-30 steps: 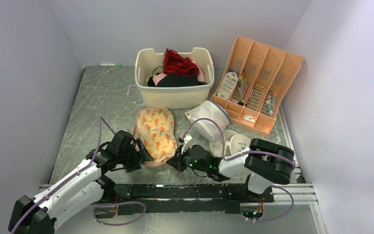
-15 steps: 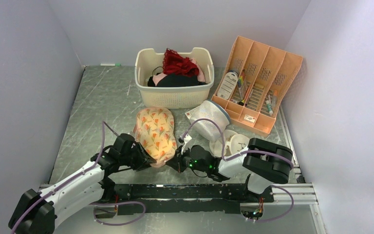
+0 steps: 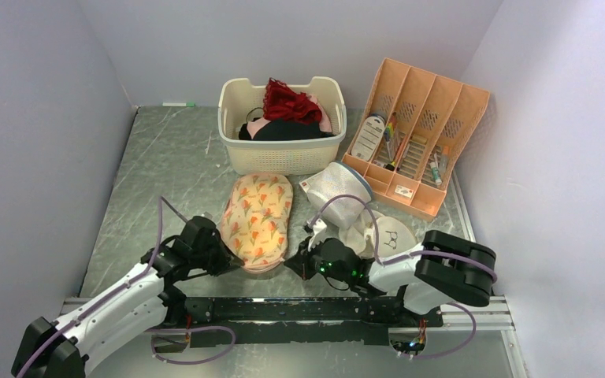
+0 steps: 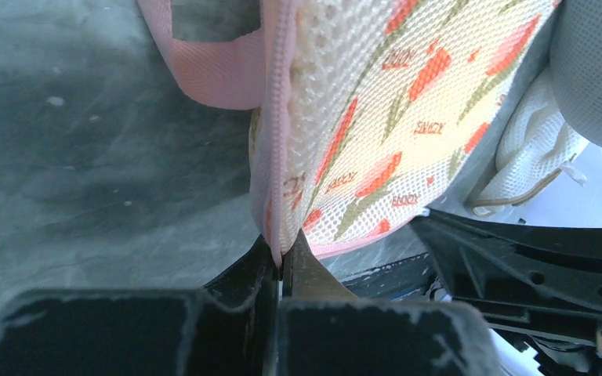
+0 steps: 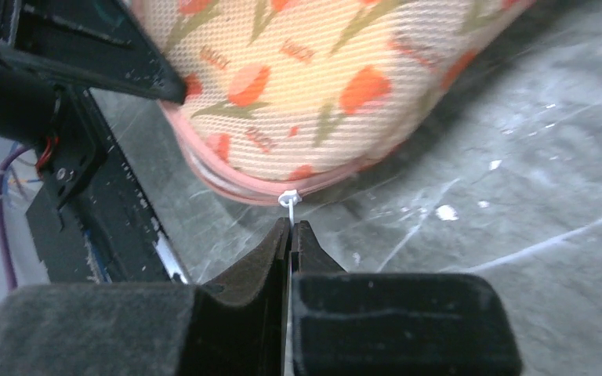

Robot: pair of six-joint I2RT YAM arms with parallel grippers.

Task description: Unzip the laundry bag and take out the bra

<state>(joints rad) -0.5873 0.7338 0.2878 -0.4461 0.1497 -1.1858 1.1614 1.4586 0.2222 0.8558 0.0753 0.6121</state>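
1. The bag lies flat by the near edge of the table, in the middle.
2. The left gripper pinches its pink edge.
3. The right gripper pinches the white zip pull.
4. A basket sits behind it, and a mesh bag is just to its right.

The laundry bag runs past both wrist views' top edges; its contents are hidden.

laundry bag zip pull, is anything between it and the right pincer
Nothing visible stands between them. The right pincer is shut on the white zip pull at the pink edge of the laundry bag. The left pincer clamps the bag's rim, clear of the pull.
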